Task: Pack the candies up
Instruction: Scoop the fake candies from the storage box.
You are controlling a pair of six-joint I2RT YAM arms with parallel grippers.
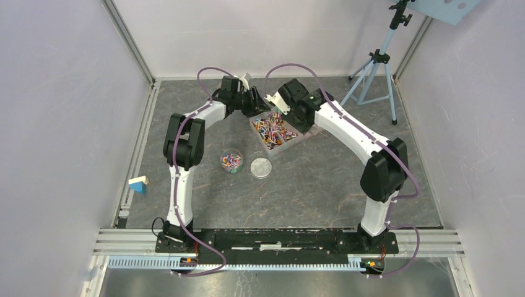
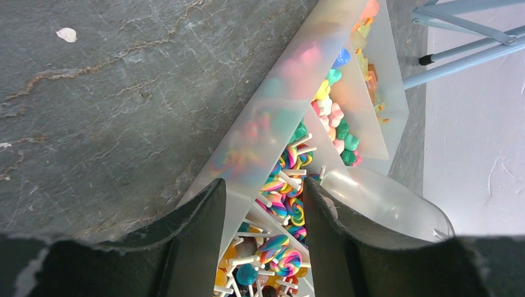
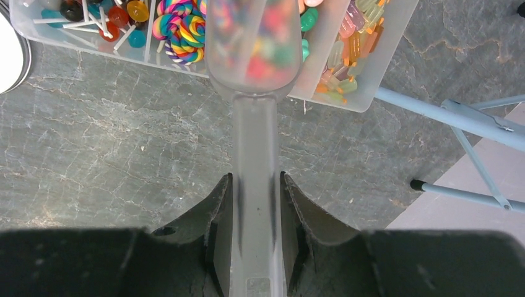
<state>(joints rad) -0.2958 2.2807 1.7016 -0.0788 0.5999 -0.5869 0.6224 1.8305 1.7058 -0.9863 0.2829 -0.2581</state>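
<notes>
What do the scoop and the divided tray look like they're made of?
The scoop looks like frosted translucent plastic: candies blur through its bowl. The tray seems similar, matte and semi-clear: colours show hazily through its wall.

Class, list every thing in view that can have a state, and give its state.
Tray: uncovered, compartments holding candies.
Jar: open, candies inside.
Lid: off, lying beside jar.
Scoop: gripped by handle, bowl at tray's edge.
Left gripper: open, fingers astride tray wall.
Right gripper: shut on scoop.
</notes>
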